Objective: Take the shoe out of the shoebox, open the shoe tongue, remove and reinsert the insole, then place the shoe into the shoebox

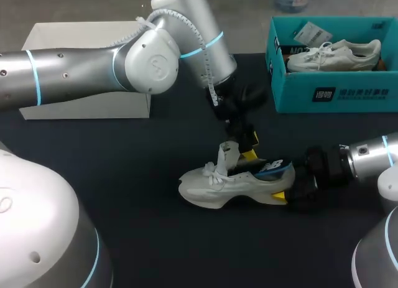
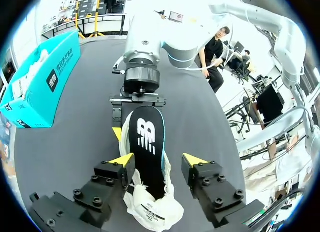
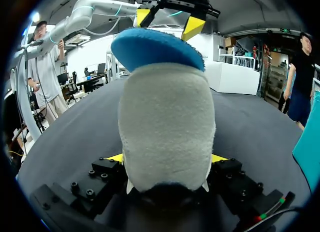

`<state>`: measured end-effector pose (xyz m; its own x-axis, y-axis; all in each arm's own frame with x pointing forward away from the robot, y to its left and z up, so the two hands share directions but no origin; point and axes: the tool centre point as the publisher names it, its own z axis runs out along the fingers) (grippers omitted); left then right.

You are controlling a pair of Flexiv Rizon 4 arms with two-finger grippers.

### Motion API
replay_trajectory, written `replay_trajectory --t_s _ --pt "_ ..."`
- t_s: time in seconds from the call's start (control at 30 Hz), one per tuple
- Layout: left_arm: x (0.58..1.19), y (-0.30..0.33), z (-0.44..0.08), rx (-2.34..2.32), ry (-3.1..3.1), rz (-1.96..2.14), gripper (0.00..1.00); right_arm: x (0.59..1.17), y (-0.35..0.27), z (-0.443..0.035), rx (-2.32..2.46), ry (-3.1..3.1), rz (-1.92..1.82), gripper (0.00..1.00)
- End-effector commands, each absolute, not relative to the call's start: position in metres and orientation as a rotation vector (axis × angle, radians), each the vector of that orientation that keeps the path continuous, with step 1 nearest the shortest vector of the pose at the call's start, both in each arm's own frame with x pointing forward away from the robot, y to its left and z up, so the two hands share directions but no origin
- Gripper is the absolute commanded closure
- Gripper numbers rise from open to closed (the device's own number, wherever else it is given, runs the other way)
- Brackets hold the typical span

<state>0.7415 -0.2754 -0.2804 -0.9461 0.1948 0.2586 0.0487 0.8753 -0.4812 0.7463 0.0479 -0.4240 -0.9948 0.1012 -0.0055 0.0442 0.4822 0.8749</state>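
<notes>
A cream shoe (image 1: 217, 190) lies on its sole on the black table, toe to the left. Its blue-edged black insole (image 1: 272, 168) sticks up out of the opening. My right gripper (image 1: 285, 183) is shut on the heel; in its own view the heel (image 3: 167, 132) fills the space between both yellow tips. Just above the shoe's lifted tongue (image 1: 227, 154) hangs my left gripper (image 1: 247, 145). In the left wrist view it (image 2: 157, 159) stands open astride the insole (image 2: 147, 137), and one finger (image 2: 197, 162) is clear of it. The teal shoebox (image 1: 336, 95) stands at the back right.
A second pale shoe (image 1: 333, 55) lies inside the shoebox with paper tags. A white box (image 1: 93, 107) stands at the back left, behind my left arm. Bare black table lies in front of the shoe and left of it.
</notes>
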Motion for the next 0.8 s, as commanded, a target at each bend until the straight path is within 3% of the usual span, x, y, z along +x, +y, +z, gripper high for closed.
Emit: replay_trajectory --t_s 0.03,0.6,0.73,0.8 --pt "0.736 -0.273 -0.271 -0.193 -2.763 0.684 0.0 0.746 0.049 -0.424 0.132 2.659 1.559 1.0" --pt "0.711 -0.295 -0.321 -0.168 -2.971 0.797 0.0 0.746 0.049 -0.424 0.132 2.659 1.559 1.0" --pt "0.712 -0.298 -0.323 -0.14 -2.999 0.834 0.29 0.746 0.049 -0.424 0.132 2.659 1.559 1.0" --pt "0.712 -0.298 -0.323 -0.14 -3.034 0.861 0.37 0.746 0.049 -0.424 0.132 2.659 1.559 1.0"
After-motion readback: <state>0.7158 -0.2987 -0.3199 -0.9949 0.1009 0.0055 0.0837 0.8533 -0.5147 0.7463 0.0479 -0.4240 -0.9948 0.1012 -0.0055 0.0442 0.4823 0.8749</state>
